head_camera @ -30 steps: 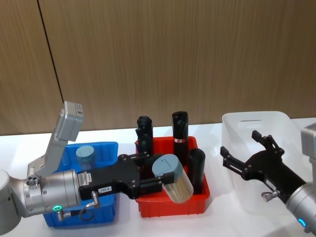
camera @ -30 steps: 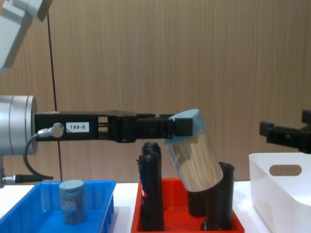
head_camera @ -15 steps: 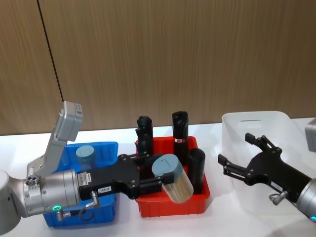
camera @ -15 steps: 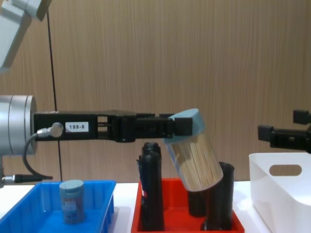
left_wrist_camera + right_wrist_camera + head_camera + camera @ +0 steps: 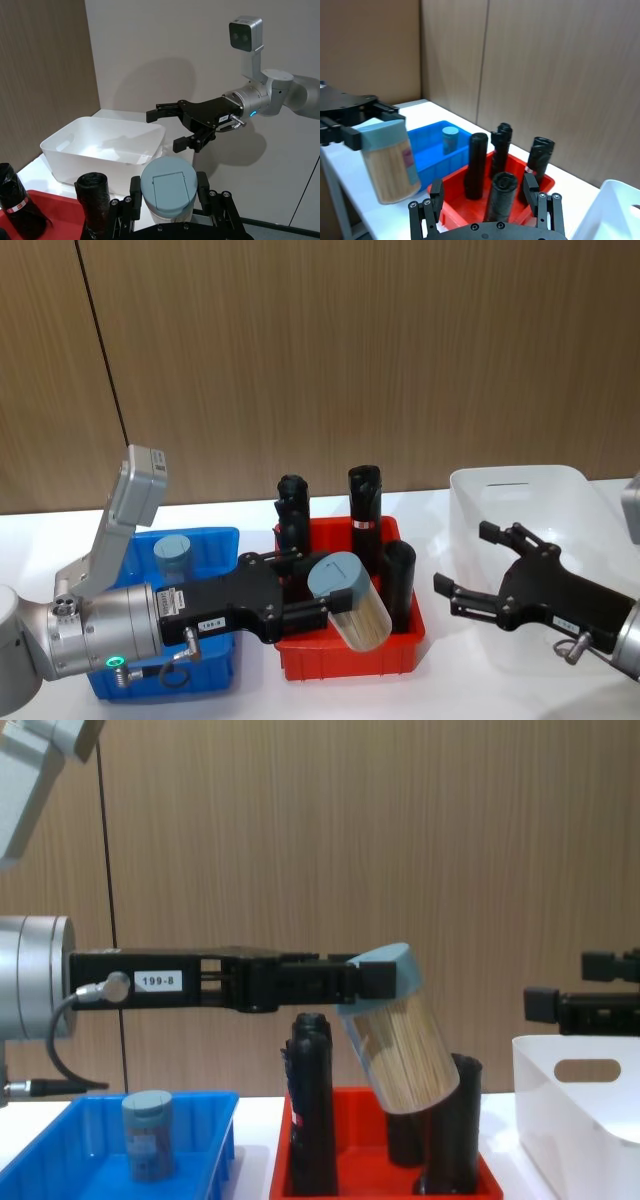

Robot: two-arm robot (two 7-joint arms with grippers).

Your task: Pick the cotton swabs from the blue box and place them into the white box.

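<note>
A wood-panelled wall (image 5: 350, 360) backs a white table (image 5: 30, 540), with a red tray (image 5: 350, 655) of black cylinders (image 5: 365, 500) at its middle. The blue box (image 5: 215, 533) sits just left of the tray and the white box (image 5: 580, 1120) to its right.

The left gripper (image 5: 318, 585) reaches in from the tray's left. Its fingers are pressed on the grey-blue lid end of a swab tub (image 5: 355, 610), which hangs in the air over the tray's front half. The tub is tilted: its lid is up, and its clear base points down and toward the white box side. A second tub (image 5: 173, 555) stands upright in the blue box.

The right gripper (image 5: 464, 558) hovers right of the tray, over the white box's near left corner. Its fingers are spread wide and aimed back toward the tray.

From that gripper the tub lies straight across the tray's right half, at about the same height in the chest view, with open air between them. This looks like a handover. The right arm is the nearer one to the white box. The left fingers take up the lid, so the free place to grip is the clear body below it. The body's slant means the spread jaws would have to meet it across that tilted axis.
</note>
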